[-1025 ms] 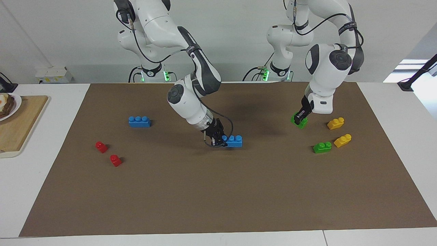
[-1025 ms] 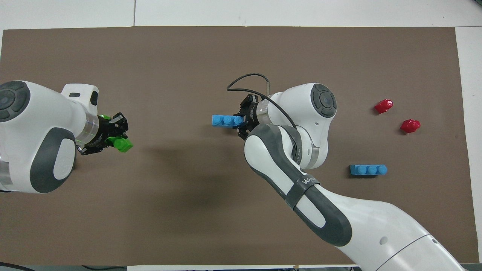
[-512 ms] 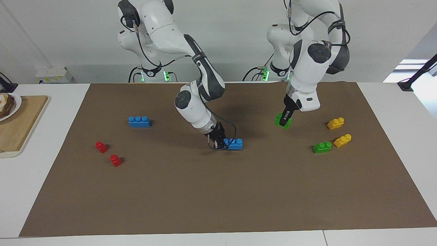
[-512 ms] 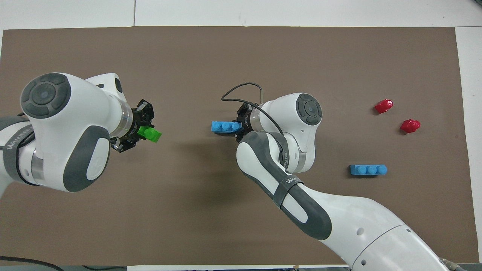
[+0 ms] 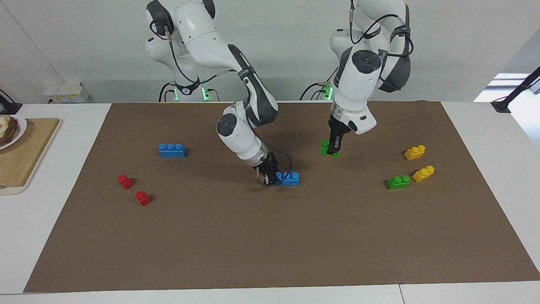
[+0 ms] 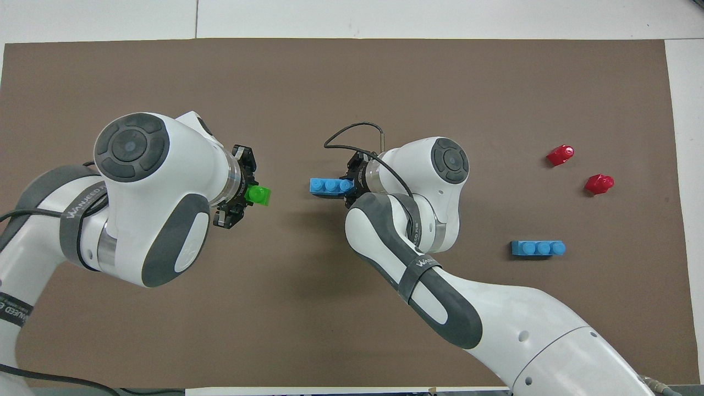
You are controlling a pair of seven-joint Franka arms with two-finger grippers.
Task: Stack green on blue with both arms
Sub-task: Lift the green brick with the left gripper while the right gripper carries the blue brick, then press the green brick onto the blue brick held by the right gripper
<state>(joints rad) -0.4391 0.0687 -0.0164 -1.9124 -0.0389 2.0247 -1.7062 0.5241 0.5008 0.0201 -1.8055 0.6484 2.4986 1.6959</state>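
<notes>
Right gripper (image 5: 271, 175) is down on the brown mat (image 5: 270, 236), clamped on one end of the bright blue three-stud plastic brick (image 5: 289, 178) sitting mid-table. Left gripper (image 5: 333, 147) is clenched on the small bright green two-stud plastic brick (image 5: 325, 148), held over the mat toward the left arm's end; it's well off the surface. Second blue brick (image 5: 172, 150) and two little red bricks (image 5: 134, 189) sit toward the right arm's end, another green brick (image 5: 398, 182) with two yellow bricks (image 5: 419, 163) toward the left's.

Glossy plastic green brick (image 5: 325, 148); matt, paper-like brown mat (image 5: 270, 236).
</notes>
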